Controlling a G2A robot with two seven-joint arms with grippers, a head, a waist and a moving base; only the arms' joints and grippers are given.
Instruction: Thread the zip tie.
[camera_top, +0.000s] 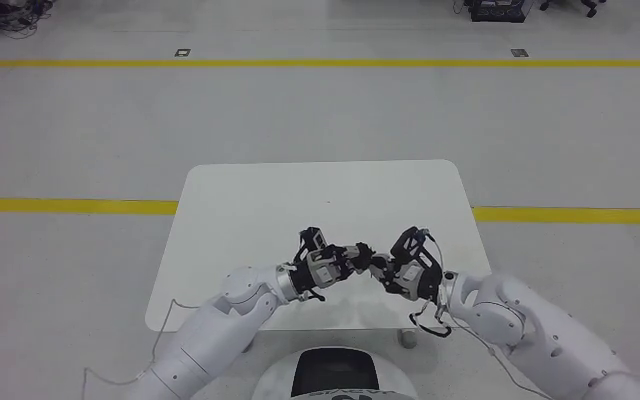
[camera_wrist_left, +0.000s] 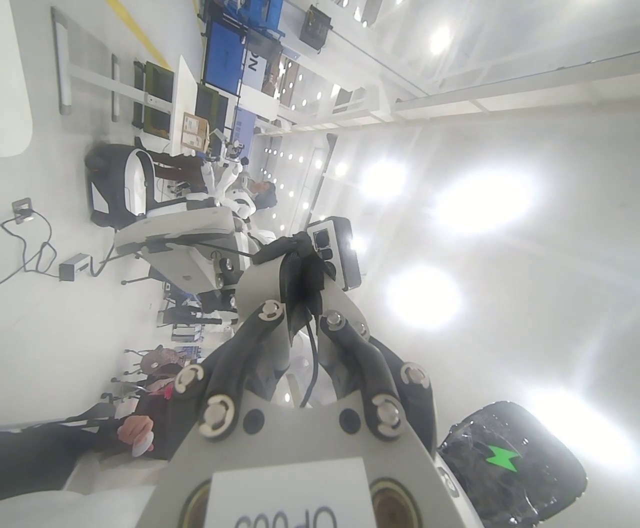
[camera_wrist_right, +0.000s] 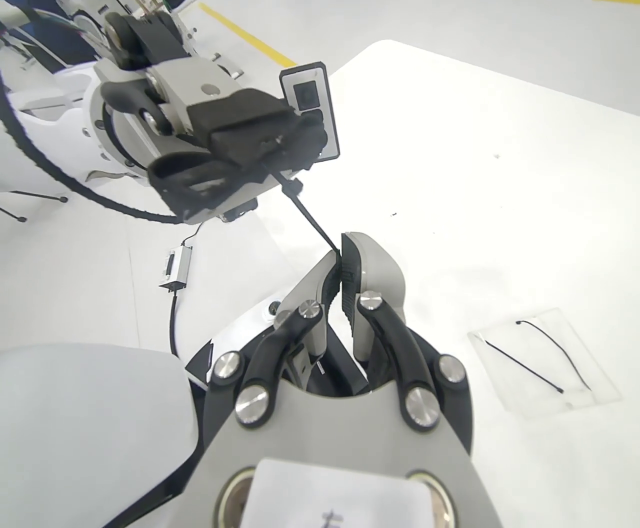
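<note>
A black zip tie (camera_wrist_right: 310, 215) spans between both grippers above the white table (camera_top: 320, 200). My right gripper (camera_wrist_right: 340, 252) is shut on its thin strap end. My left gripper (camera_wrist_right: 270, 150) is shut on the other end with its black pads, and the tie's small head (camera_wrist_right: 292, 189) sits just outside those pads. In the left wrist view, my left gripper (camera_wrist_left: 295, 260) points sideways, about level, with a length of the zip tie (camera_wrist_left: 312, 345) running down between its fingers. From above, the left gripper (camera_top: 356, 254) and right gripper (camera_top: 376, 263) meet tip to tip over the middle of the table.
A clear sheet (camera_wrist_right: 592, 385) carrying two spare black zip ties (camera_wrist_right: 525, 367) lies on the table beside my right gripper. Bare tabletop (camera_wrist_right: 475, 175) stretches beyond the grippers. A small grey box on a cable (camera_wrist_right: 177, 265) lies on the floor off the table edge.
</note>
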